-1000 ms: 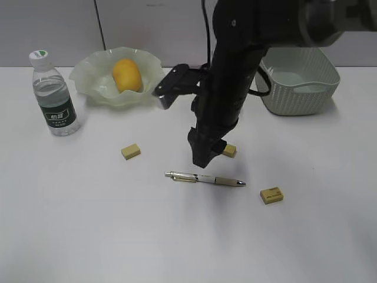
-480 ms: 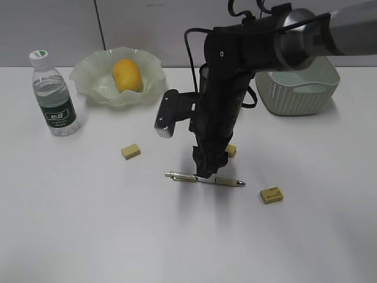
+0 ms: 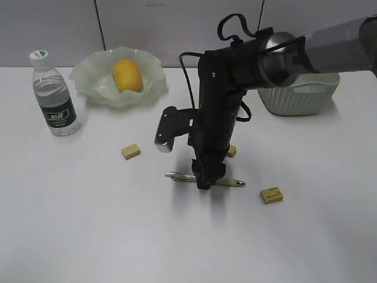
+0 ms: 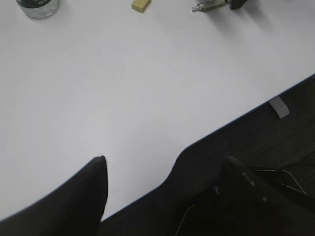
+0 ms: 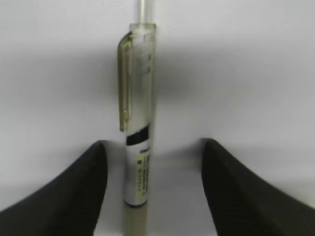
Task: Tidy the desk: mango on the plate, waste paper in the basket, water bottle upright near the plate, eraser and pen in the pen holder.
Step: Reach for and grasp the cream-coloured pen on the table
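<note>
Down at mid-desk [image 3: 88,236], the right gripper [image 3: 204,181] straddles the pen [image 3: 227,181], fingers [image 5: 74,191] spread on either side, not yet pinching. Beyond, the mango [image 3: 126,74] sits in the plate [image 3: 88,73], beside the upright water bottle [image 3: 53,94].

- A pale grey wall [image 3: 53,26] fills the top strip of the exterior view; it is plain and unmarked, apart from a faint smudge near its upper edge.
- A thin dark vertical line [image 3: 100,23] runs down that wall, left of centre, leaning slightly to the right as it descends. Whether it is a seam or a cord cannot be told.
- In the left wrist view, a dark, dull floor [image 4: 275,140] takes up the lower right.
- A short strip of pale grey tape [image 4: 279,106] lies flat on that dark floor, set at a slant.
- A few thin wires [image 4: 295,173] cross the floor near the right edge, too dim to follow.
</note>
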Available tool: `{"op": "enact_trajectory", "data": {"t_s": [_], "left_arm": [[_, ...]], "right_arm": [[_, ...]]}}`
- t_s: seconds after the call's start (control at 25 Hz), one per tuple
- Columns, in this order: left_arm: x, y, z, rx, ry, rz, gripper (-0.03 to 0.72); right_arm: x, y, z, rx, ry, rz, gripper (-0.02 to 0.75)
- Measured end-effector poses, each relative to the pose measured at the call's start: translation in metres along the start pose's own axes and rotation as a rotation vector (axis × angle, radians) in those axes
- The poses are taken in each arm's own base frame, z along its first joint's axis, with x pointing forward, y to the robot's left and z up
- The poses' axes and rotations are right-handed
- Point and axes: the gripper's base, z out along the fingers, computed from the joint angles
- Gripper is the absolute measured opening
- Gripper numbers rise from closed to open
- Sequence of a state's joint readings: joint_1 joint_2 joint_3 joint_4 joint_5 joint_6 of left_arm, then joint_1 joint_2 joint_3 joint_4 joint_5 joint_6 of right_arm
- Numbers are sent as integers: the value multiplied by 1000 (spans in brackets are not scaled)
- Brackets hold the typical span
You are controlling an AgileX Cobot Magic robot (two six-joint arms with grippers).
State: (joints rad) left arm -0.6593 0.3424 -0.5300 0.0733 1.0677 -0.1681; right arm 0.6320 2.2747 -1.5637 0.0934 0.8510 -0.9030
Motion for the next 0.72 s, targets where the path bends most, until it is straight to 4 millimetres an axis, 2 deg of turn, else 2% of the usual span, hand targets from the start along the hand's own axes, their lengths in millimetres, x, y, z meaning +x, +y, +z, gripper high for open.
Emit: {"op": "enact_trajectory", "data": {"t_s": [0.08, 0.16, 0.28, 0.36, 0.72], "left_arm": [[0, 0, 0, 0, 0, 0, 539], [0, 0, 0, 0, 0, 0, 539], [0, 0, 0, 0, 0, 0, 539], [0, 0, 0, 0, 0, 0, 539], [0, 0, 0, 0, 0, 0, 539]], "right_arm": [[0, -1, 1, 0, 0, 1, 445], [-1, -1, 0, 2, -3, 3, 375], [-1, 0, 1, -8, 1, 6, 212], [0, 1, 1, -27, 10, 11, 130], [-1, 3, -8, -105, 68, 35, 116]]}}
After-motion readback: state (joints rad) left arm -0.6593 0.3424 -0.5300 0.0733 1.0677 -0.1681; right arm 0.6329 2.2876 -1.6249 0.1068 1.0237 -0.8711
